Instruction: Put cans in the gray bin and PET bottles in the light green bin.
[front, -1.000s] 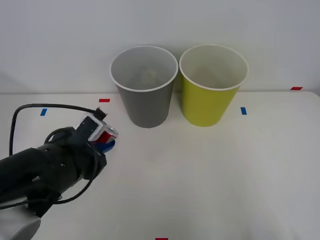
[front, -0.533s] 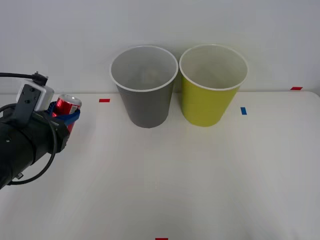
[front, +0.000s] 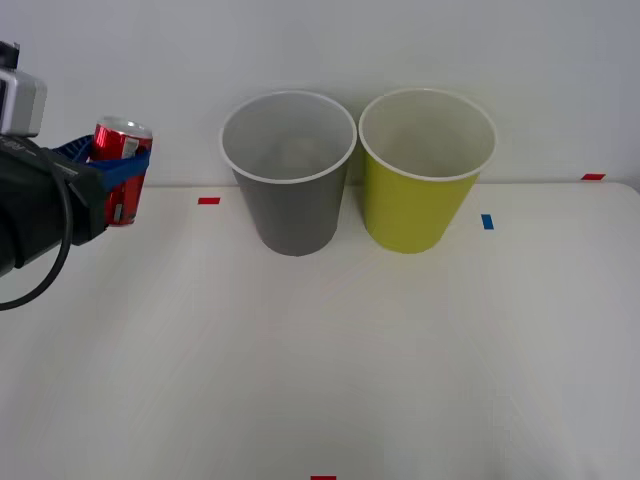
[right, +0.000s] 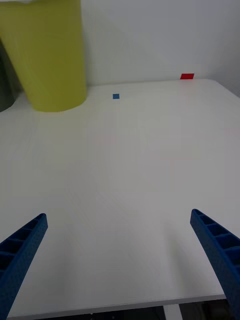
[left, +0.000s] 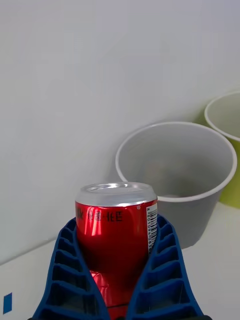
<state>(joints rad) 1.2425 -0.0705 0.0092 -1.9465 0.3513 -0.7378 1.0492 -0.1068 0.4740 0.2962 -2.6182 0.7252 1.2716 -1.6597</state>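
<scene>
A shiny red can (front: 121, 172) with a silver top is held upright in the air at the far left, well left of the gray bin (front: 291, 180). My left gripper (front: 122, 170) is shut on the can (left: 116, 239), its blue fingers (left: 160, 270) wrapped around both sides. The gray bin (left: 180, 200) stands beyond the can with its white rim and pale inside showing. The light green bin (front: 425, 175) stands right beside the gray one, and the left wrist view catches its rim (left: 220, 117). My right gripper (right: 120, 260) hangs open low over the table, with the light green bin (right: 47, 55) ahead of it.
The white table (front: 350, 360) carries small red (front: 208, 201) and blue (front: 487, 221) tape marks. A plain white wall rises right behind both bins. Wide free tabletop lies in front of the bins.
My left gripper has lifted the can up off the table and swung it left and back, from near the gray bin's left front to high at the far left.
</scene>
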